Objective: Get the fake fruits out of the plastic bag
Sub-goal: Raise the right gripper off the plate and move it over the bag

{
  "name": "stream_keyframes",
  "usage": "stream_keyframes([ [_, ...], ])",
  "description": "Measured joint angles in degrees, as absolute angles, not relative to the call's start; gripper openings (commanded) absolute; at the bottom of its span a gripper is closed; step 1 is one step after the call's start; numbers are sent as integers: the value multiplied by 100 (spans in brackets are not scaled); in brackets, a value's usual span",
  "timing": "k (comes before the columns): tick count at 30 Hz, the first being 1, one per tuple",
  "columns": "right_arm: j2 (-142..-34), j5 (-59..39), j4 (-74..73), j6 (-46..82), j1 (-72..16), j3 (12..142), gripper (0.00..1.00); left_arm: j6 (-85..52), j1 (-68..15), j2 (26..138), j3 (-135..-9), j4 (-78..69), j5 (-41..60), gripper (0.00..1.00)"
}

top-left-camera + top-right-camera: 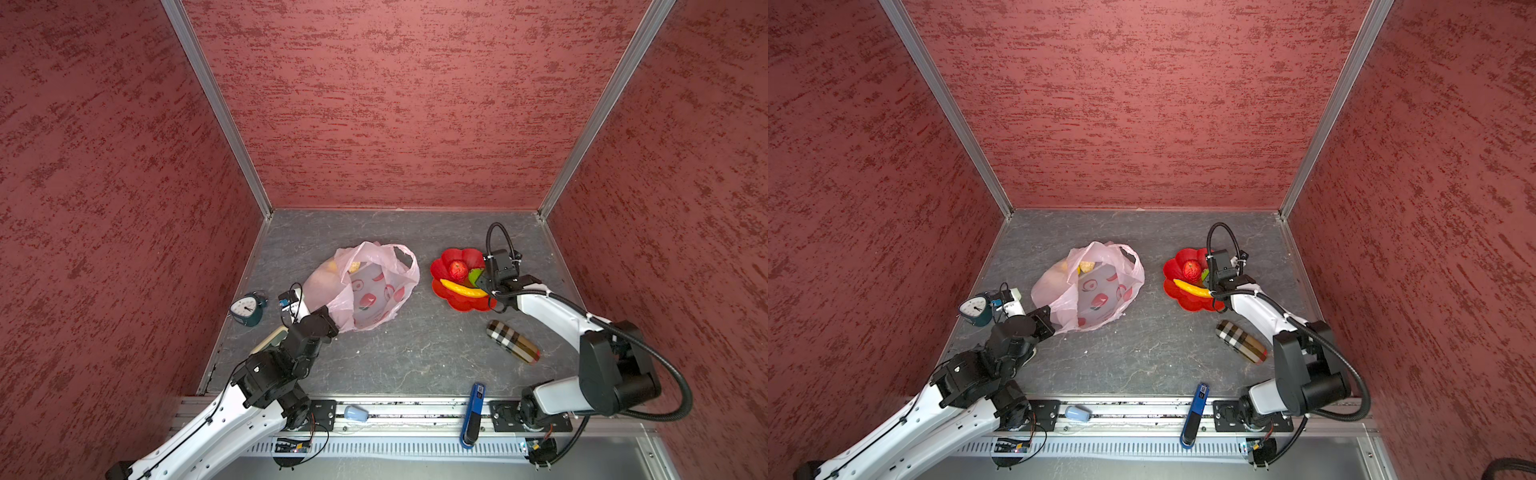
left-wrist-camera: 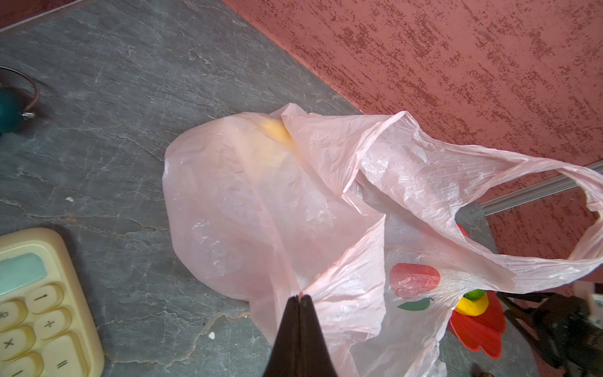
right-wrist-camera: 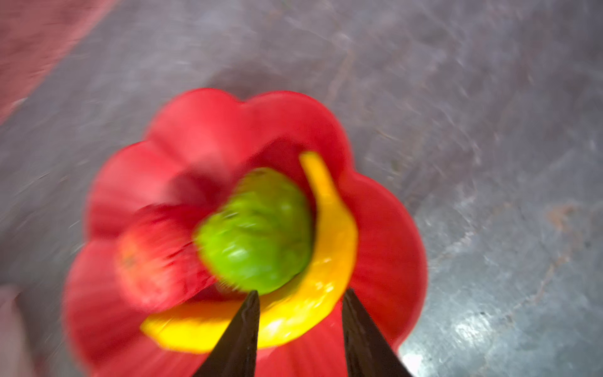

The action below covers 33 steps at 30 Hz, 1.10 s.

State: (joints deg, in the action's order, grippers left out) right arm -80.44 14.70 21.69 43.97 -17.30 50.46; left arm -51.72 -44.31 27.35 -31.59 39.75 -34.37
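The plastic bag (image 1: 365, 286) lies slumped on the surface (image 1: 415, 357), left of the red flower-shaped dish (image 1: 441, 266) and apart from it. Its long axis is judged to run diagonally, from the near-left corner to the loop handle (image 1: 405, 254) at the far right. The mouth gapes upward, toward the dish. A beige lumpy fruit (image 1: 354, 266) is seen inside the mouth's far end, and a yellow round fruit (image 2: 276, 130) is glimpsed through the film. A red apple (image 1: 458, 269), a green round fruit (image 3: 257, 231) and a banana (image 1: 463, 288) are lodged in the dish, the banana lying crosswise. The bag's near edge is pinched by the fully closed left tool (image 2: 299, 297). The right tool (image 3: 300, 293) is held over the dish, jaws parted, nothing between them. It is best raised straight before being swung to the bag, and the pinch is best held firm so that the mouth is kept wide.
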Motion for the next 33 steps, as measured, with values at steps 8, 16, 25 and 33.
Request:
stream_keyframes([
  [8, -8176, 220, 2534, 2117, -2307, 7297, 62, -5218, -4366, 2812, -3461, 4370, -3437, 5],
  [16, -9050, -1367, 2683, 648, -2550, 8925, 66, -5221, -4368, 3273, -3544, 4532, -3315, 3],
  [25, -10497, -2156, 3199, -64, -3225, 10309, 71, -5225, -4414, 3323, -3544, 4539, -3212, 3],
  [33, -11238, -2383, 3586, -202, -3564, 10372, 69, -5225, -4475, 3382, -3540, 4534, -3135, 3],
])
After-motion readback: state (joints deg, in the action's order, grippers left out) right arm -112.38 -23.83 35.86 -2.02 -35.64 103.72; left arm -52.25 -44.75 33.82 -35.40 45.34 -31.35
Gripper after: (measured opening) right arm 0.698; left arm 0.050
